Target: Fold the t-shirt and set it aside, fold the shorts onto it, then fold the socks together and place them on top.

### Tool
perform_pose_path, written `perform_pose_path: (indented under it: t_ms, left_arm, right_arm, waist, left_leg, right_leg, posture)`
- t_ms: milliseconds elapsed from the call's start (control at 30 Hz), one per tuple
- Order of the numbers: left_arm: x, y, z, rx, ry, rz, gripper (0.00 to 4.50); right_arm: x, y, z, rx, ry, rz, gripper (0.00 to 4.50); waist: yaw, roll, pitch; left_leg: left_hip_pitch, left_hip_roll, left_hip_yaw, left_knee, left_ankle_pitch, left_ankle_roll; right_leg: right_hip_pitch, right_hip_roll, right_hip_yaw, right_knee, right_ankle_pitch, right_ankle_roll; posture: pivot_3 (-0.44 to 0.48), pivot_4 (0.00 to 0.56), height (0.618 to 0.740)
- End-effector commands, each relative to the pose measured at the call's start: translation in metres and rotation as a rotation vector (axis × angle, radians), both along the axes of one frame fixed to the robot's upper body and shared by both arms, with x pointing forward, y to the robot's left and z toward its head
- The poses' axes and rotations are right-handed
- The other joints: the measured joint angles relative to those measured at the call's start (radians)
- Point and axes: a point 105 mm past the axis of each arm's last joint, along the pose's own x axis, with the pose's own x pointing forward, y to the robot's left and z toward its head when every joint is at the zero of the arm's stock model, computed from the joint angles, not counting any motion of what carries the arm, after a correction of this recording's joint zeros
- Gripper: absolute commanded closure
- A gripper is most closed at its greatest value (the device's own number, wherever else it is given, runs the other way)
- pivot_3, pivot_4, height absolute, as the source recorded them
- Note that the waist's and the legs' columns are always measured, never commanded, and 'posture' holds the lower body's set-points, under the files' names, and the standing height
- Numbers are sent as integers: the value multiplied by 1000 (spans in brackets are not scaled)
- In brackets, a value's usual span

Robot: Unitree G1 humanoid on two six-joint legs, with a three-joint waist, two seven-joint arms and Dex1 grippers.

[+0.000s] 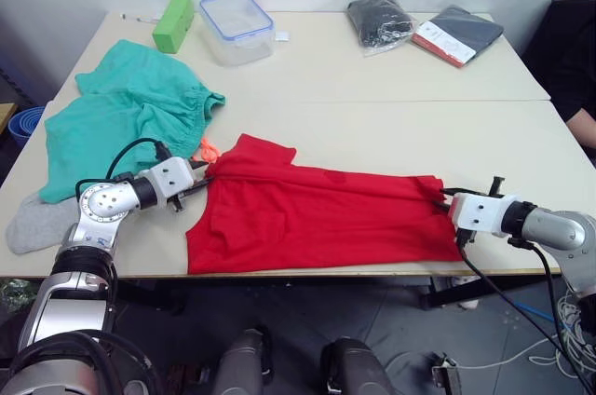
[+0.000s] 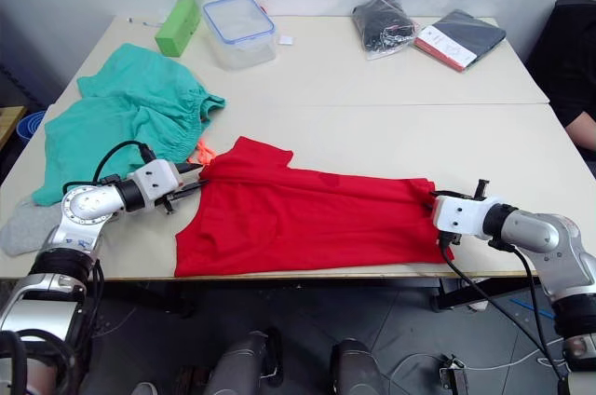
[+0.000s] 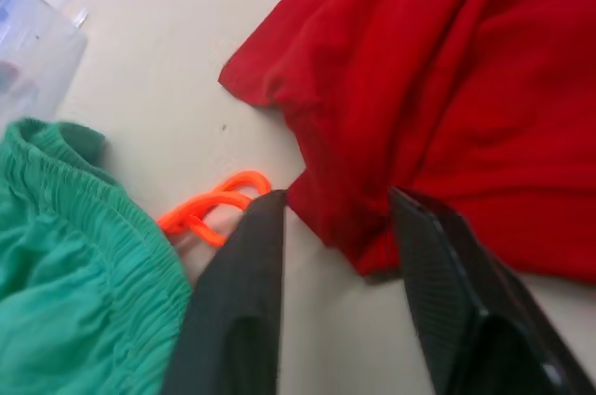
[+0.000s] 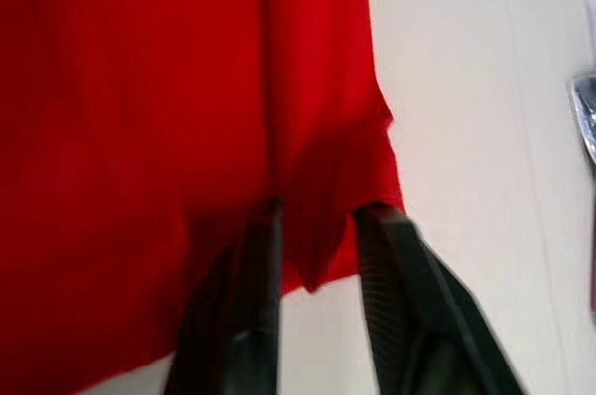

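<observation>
Grey knit socks (image 1: 35, 223) lie at the desk's (image 1: 372, 88) left front edge, partly under the teal-green gathered shorts (image 1: 121, 120), whose orange drawstring (image 3: 212, 211) trails toward the bright red cotton t-shirt (image 1: 317, 218). The t-shirt lies spread lengthwise along the desk's front edge, just right of the shorts. At the t-shirt's left end the left tool (image 3: 326, 227) has its 2 black fingers spread around a bunched fold of red cloth. At the t-shirt's right end the right tool (image 4: 317, 237) likewise straddles a corner of the hem, fingers apart. Behind the t-shirt stand a green block (image 1: 173, 23), a clear blue-rimmed plastic box (image 1: 237, 27), a dark bagged bundle (image 1: 380, 20) and a dark flat folder (image 1: 458, 34).
</observation>
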Motion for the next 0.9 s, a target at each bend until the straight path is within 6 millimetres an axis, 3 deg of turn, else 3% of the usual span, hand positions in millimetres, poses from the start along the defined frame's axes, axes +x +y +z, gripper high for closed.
perform_pose_path:
  t_ms: [33,100,133,200,300,433,600,900]
  left_arm:
    - [-11,9,28,-173,211,-3,1367]
    - [-19,7,42,-265,389,-15,744]
    - [-23,4,48,-282,472,-27,507]
    - [-22,-4,64,-336,570,-26,507]
    - [4,-15,83,-450,603,50,507]
    - [32,-30,75,-493,693,163,507]
    - [53,-54,61,-536,754,262,507]
    - [69,-70,38,-487,715,386,507]
  right_arm:
    - [-8,5,37,115,-31,4,1812]
    - [-15,13,52,207,12,5,1166]
    - [-19,18,59,251,43,9,1159]
    - [-27,33,74,354,90,29,1159]
    - [-37,61,97,534,155,60,1159]
    - [-50,93,109,577,205,124,1159]
    - [-55,110,113,605,219,137,1159]
    - [-68,120,109,594,222,131,1159]
  waist:
    - [0,0,0]
    - [1,0,0]
    - [0,0,0]
    - [2,0,0]
    - [15,0,0]
    - [26,0,0]
    - [27,-6,3]
    - [25,-7,4]
  left_leg:
    - [0,0,0,0,0,0]
    - [-1,0,-2,0,0,0]
    - [-1,0,-3,0,0,-1]
    - [0,0,-4,0,0,-1]
    - [2,0,-8,0,0,-1]
    - [3,-1,-10,0,0,0]
    - [-2,-1,-9,-1,0,0]
    - [-2,-1,-9,-1,0,-1]
  right_leg:
    - [1,0,0,0,0,0]
    - [0,1,0,0,0,0]
    - [0,2,0,0,0,0]
    - [2,2,0,-1,0,-1]
    - [8,3,-2,-4,-1,-1]
    - [11,3,-3,-7,-1,-1]
    - [7,3,-4,-8,-1,-1]
    - [6,2,-4,-8,-1,-1]
  posture:
    - [0,150,740]
    - [0,150,740]
    - [0,150,740]
    - [0,150,740]
    - [0,150,740]
    - [0,150,740]
    - [0,150,740]
    - [0,150,740]
